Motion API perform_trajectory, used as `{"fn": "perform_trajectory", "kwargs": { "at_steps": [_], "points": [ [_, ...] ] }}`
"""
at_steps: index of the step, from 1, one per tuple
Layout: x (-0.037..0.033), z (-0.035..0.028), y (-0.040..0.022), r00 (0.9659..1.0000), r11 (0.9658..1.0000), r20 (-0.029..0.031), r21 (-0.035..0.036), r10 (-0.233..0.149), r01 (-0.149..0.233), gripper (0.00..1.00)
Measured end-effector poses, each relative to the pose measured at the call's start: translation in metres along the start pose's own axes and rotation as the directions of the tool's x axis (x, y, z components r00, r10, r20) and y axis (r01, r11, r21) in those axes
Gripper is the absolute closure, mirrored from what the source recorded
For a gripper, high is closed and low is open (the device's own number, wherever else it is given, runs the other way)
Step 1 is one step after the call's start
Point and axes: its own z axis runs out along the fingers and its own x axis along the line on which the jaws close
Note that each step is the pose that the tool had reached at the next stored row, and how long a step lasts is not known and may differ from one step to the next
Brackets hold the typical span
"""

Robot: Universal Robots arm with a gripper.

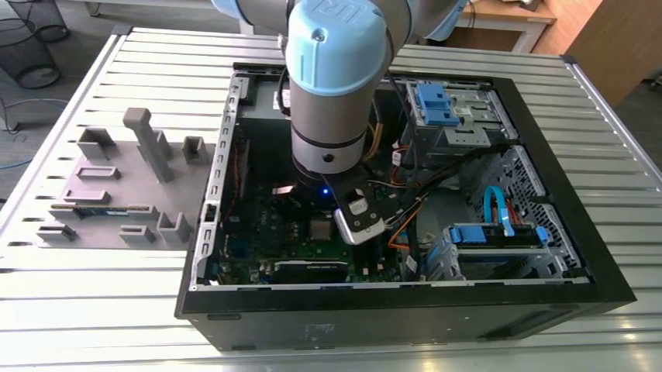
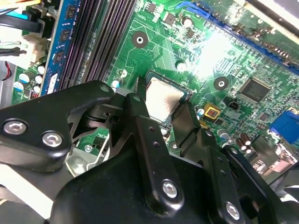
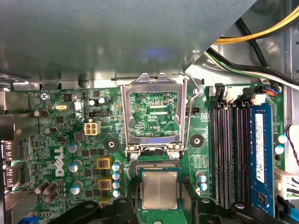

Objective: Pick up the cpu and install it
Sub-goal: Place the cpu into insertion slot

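Note:
The cpu [image 3: 159,189], a small square chip with a dull silver top, lies in the motherboard socket [image 3: 159,164], level with its frame. My gripper [image 3: 159,201] straddles it from above, one black finger against each of two opposite sides. In the second wrist view the cpu [image 2: 162,100] shows between the two fingers [image 2: 135,112], which close on its edges. In the exterior view the arm reaches down into the open computer case [image 1: 579,287], with the gripper [image 1: 359,223] low over the green board.
The socket's metal load plate [image 3: 154,114] stands flipped open just beyond the cpu, its lever [image 3: 189,112] raised. Memory slots [image 3: 229,154] and a blue memory stick [image 3: 260,144] run alongside. Cables [image 3: 261,32] cross one corner. A grey fixture tray [image 1: 114,186] lies at the exterior view's left.

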Motion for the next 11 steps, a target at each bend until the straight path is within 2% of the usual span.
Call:
{"fn": "perform_trajectory", "kwargs": {
  "at_steps": [5, 6, 7, 11],
  "points": [
    [0.0, 0.0001, 0.0, 1.0, 1.0, 0.0001, -0.0001, 0.0, 0.0, 0.51],
    [0.0, 0.0, 0.0, 1.0, 1.0, 0.0001, 0.0, 0.0, 0.0, 0.53],
    [0.0001, 0.0, 0.0, 1.0, 1.0, -0.0002, 0.0002, 0.0, 0.0, 0.59],
    [0.0001, 0.0, 0.0, 1.0, 1.0, 0.0, 0.0, 0.0, 0.0, 0.61]
  ]
}}
